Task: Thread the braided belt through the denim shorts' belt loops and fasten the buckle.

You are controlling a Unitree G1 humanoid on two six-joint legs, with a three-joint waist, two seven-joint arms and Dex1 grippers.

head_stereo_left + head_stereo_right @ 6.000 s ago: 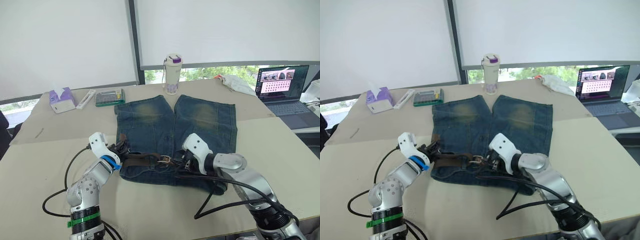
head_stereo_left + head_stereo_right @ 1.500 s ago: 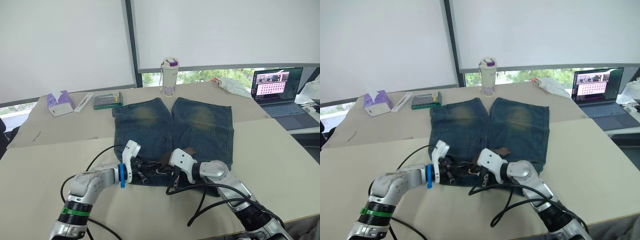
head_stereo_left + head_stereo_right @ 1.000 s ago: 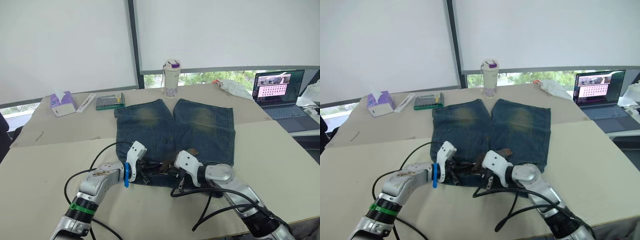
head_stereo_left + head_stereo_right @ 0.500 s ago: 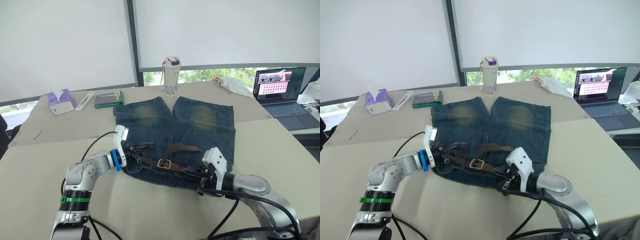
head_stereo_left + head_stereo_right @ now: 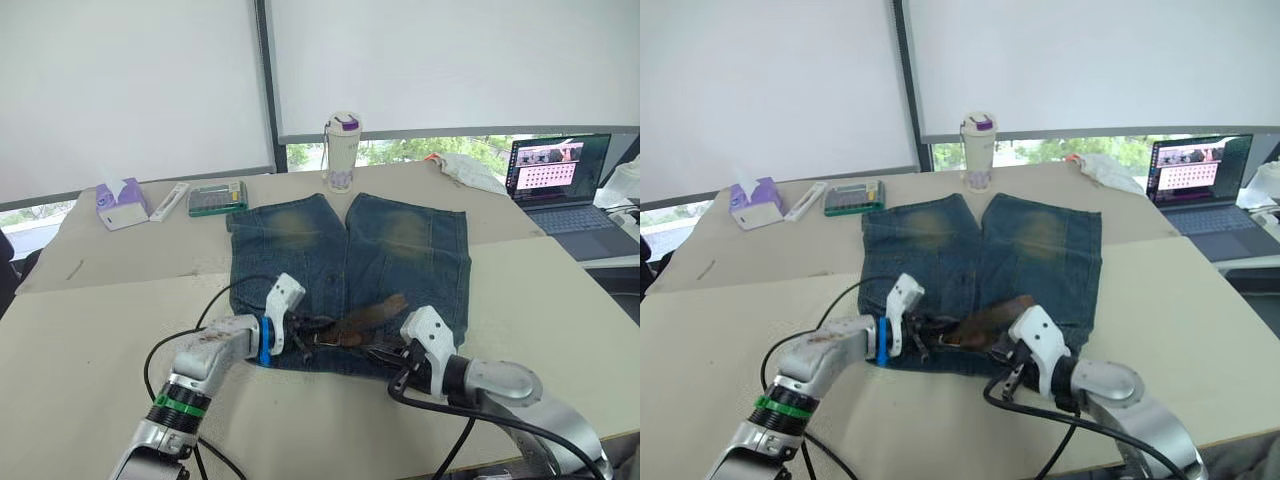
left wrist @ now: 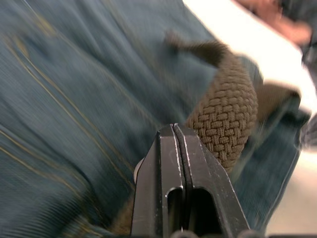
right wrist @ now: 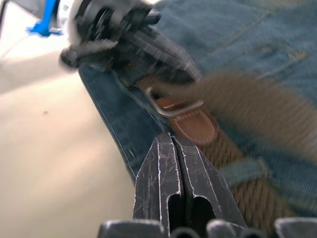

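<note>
Both claws work at the near waistband: from the head view, left gripper (image 5: 305,333) and right gripper (image 5: 385,357) flank the braided belt (image 5: 362,318) on the denim shorts (image 5: 350,262).

Left wrist: fingers pressed together, holding the braid.

Right wrist: fingers together, empty, just short of the buckle (image 7: 173,105). A nudge could slide the unfastened buckle away.

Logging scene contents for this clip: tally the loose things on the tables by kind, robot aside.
Denim shorts: 1
Braided belt: 1
Tumbler: 1
Tissue box: 1
Green case: 1
White stick-shaped item: 1
Laptop: 1
Crumpled cloth: 1
Total: 8
</note>
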